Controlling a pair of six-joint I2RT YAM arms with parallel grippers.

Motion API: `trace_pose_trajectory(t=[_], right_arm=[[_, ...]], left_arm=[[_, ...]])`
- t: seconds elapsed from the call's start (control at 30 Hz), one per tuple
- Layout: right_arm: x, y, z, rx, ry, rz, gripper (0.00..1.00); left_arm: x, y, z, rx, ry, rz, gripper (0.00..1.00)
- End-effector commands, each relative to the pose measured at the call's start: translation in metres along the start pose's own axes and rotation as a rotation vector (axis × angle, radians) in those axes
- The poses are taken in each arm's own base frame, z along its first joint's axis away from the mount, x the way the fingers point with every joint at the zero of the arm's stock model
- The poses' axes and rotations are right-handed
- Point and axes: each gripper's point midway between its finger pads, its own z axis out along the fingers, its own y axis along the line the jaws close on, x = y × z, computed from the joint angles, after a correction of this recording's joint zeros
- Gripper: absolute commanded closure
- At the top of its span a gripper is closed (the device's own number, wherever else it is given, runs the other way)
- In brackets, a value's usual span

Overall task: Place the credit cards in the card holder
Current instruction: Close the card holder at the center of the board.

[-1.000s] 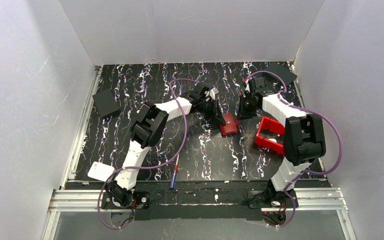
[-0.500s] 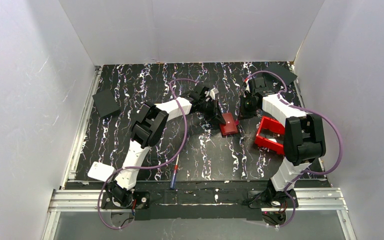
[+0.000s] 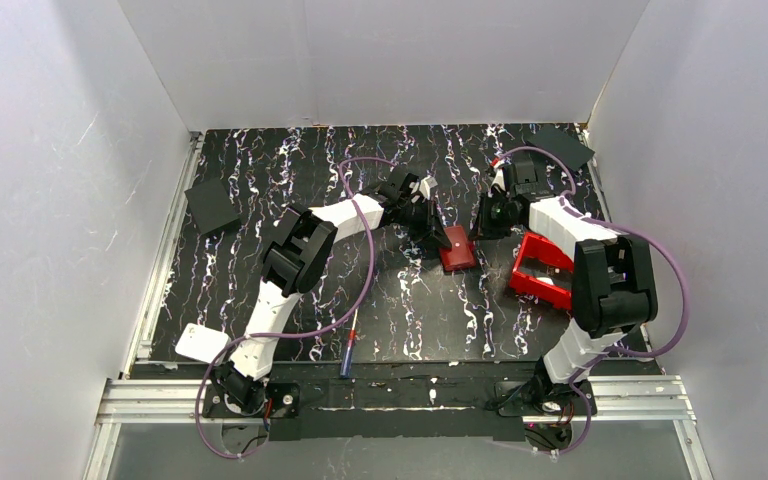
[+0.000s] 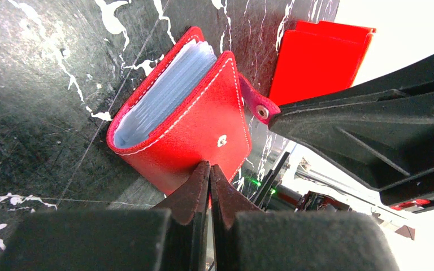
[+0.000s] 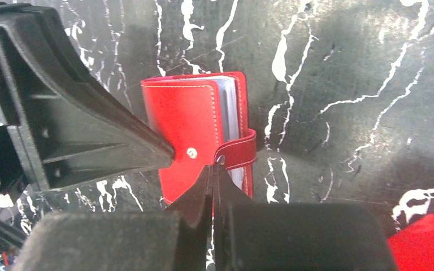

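**A:** Where does the card holder (image 4: 187, 121) sit from our left gripper (image 4: 209, 167)?

**B:** Right at its tips. We see the two fingers pressed together with only a hairline between them and nothing held that we can make out. Their point touches the face of the red cover. From there the holder runs away from the tool, flat on the table (image 4: 39, 84). Its cover is folded over, and clear sleeves show along the side to the tool's left.

**A:** And from our right gripper (image 5: 213, 167)?

**B:** That one is drawn just as tight. The holder lies just ahead of its tips, reaching a little to their left. The strap (image 5: 238, 151) wraps round the holder's edge and its snap end ends exactly at the tips. We cannot tell whether the end is nipped between the fingers or only touched.

**A:** Is the strap fastened?

**B:** No. Its end sits just beside the stud (image 5: 191, 152) on the cover, not on it. The left gripper's dark finger comes in from the opposite side, and its tip rests on the cover next to that stud.

**A:** So we have a tool on each side of it?

**B:** Yes, both points touch the holder from opposite sides. The red bin (image 4: 323, 59) stands beyond the holder from the left tool, near it but apart.
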Motion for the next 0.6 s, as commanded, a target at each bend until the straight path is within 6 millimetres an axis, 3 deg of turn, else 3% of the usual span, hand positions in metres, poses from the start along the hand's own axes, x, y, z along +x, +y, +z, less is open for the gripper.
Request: trace_pose_trajectory(t=[0.0, 0.57], right_arm=[[-0.019, 0.022, -0.010, -0.136, -0.094, -0.026, 0.99], [-0.002, 0.025, -0.002, -0.190, -0.038, -0.030, 0.99]], left_arm=[[0.010, 0.024, 0.011, -0.071, 0.019, -0.015, 1.00], [0.010, 0.023, 0.011, -0.071, 0.022, -0.010, 1.00]])
